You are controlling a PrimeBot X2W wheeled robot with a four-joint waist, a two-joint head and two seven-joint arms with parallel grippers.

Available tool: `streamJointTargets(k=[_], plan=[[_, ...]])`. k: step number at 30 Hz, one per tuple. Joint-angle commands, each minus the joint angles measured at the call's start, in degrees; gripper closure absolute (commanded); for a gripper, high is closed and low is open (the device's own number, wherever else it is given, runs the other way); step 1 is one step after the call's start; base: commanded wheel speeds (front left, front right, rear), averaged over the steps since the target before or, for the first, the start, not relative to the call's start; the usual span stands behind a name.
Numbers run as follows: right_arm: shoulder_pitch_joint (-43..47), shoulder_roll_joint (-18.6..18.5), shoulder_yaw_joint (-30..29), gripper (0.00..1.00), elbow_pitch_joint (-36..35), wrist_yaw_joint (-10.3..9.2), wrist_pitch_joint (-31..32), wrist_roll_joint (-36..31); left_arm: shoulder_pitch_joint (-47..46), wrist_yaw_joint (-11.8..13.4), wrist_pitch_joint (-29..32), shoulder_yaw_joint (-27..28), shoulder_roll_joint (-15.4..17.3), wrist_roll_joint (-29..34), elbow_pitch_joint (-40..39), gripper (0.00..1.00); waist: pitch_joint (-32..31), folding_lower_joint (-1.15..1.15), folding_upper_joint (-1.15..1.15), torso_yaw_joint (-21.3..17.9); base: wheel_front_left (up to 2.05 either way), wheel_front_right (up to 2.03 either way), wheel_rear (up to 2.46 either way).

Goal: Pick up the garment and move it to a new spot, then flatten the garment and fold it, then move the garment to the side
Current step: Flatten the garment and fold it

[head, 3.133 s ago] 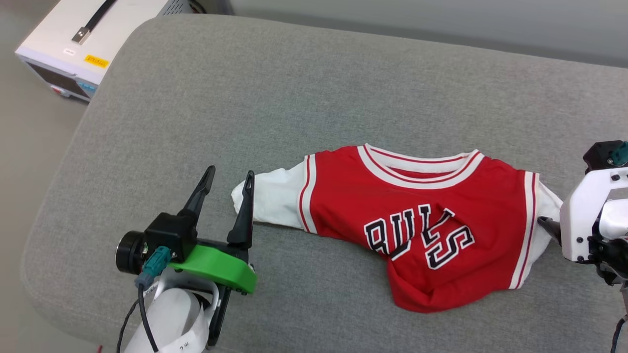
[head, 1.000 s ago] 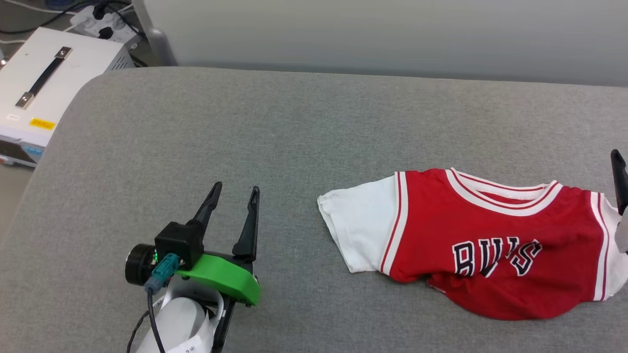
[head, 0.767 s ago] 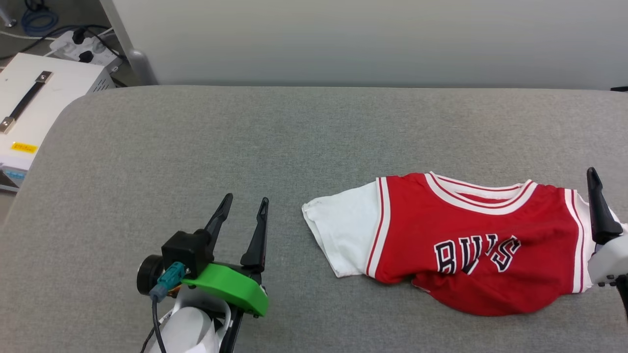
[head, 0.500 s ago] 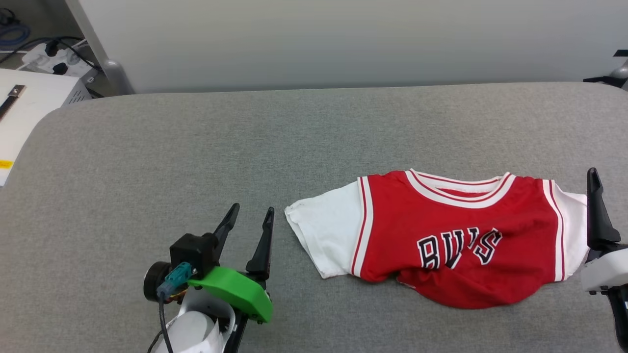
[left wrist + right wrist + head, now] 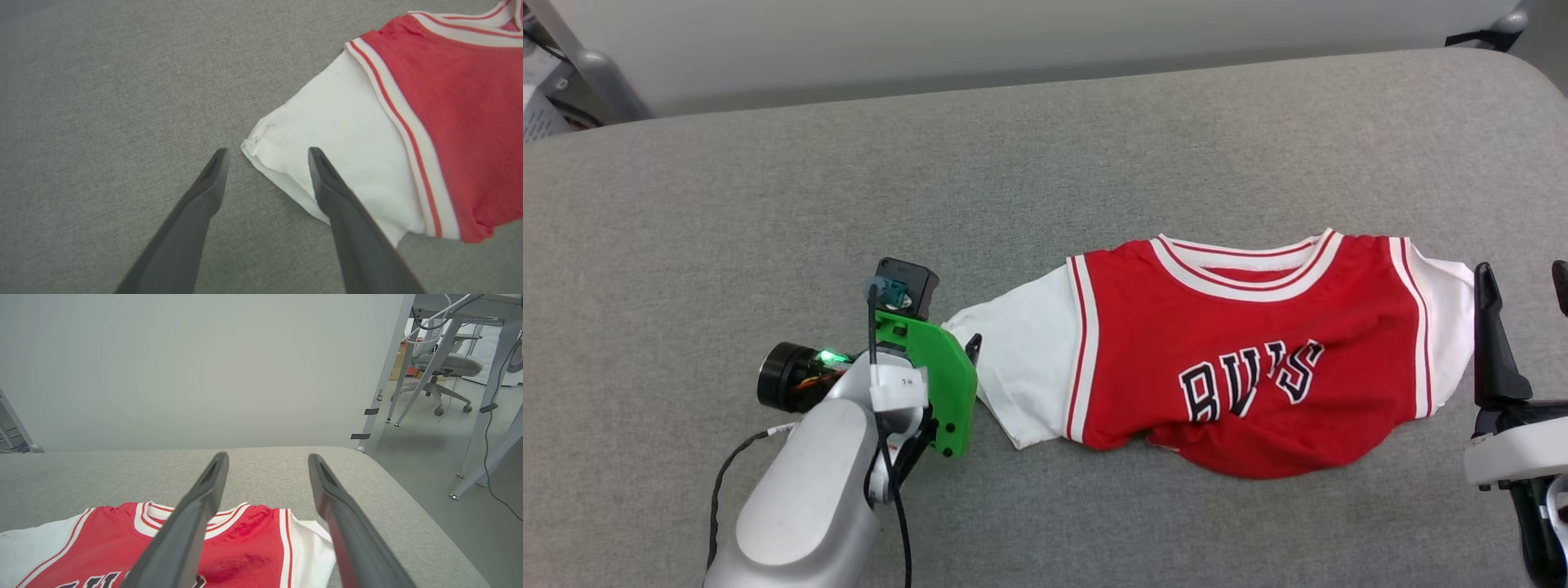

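The garment (image 5: 1241,359), a red shirt with white sleeves and black chest lettering, lies front-up and rumpled on the grey padded surface (image 5: 931,163). My left gripper (image 5: 969,349) slants down at the end of the left white sleeve (image 5: 1021,367). In the left wrist view this gripper (image 5: 268,153) is open and astride the sleeve's corner (image 5: 347,134), one finger over the grey fabric, the other over the white cloth. My right gripper (image 5: 1521,282) stands open just beyond the right sleeve, holding nothing. Seen from the right wrist, its fingers (image 5: 267,457) hover over the shirt (image 5: 245,539).
A pale partition wall (image 5: 184,367) runs behind the padded surface. To the right the surface ends in a rounded edge (image 5: 408,506), with bare floor, desk legs and an office chair (image 5: 441,363) beyond. A metal leg (image 5: 596,69) stands at the far left corner.
The head camera has swung, shifting the whole picture. My left gripper has tipped from level to slanting down and moved right onto the end of the left sleeve. Both grippers stay open.
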Motion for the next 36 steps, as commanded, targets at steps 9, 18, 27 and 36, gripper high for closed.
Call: streamJointTargets(k=[9, 18, 27, 36], plan=[[-1.1, 1.4, 1.2, 0.0, 1.0, -0.05, -2.7, -0.7, -3.7, 2.4, 2.4, -0.1, 1.8, 1.9, 5.5, 0.0, 4.6, 0.0, 0.0, -4.1, 0.0, 0.0, 0.0], [-1.4, 1.3, 1.1, 0.0, 2.2, -0.05, -3.3, -1.1, -3.9, 0.3, 0.5, 0.6, 2.3, -0.7, 10.8, 1.0, 4.7, 0.0, 0.0, -4.2, 0.0, 0.0, 0.0], [-0.3, -0.1, 0.7, 0.0, 2.9, -0.05, -1.4, -0.9, -2.8, 1.9, -4.0, 5.9, 5.2, -3.8, 6.7, 1.0, 1.2, 0.0, 0.0, -0.8, 0.0, 0.0, 0.0], [1.5, -2.4, 0.7, 0.0, 3.6, -0.05, 4.4, -0.1, 3.7, 2.7, -3.1, 9.3, 9.0, -6.8, -5.3, 1.0, -1.1, 0.0, 0.0, 3.5, 0.0, 0.0, 0.0]])
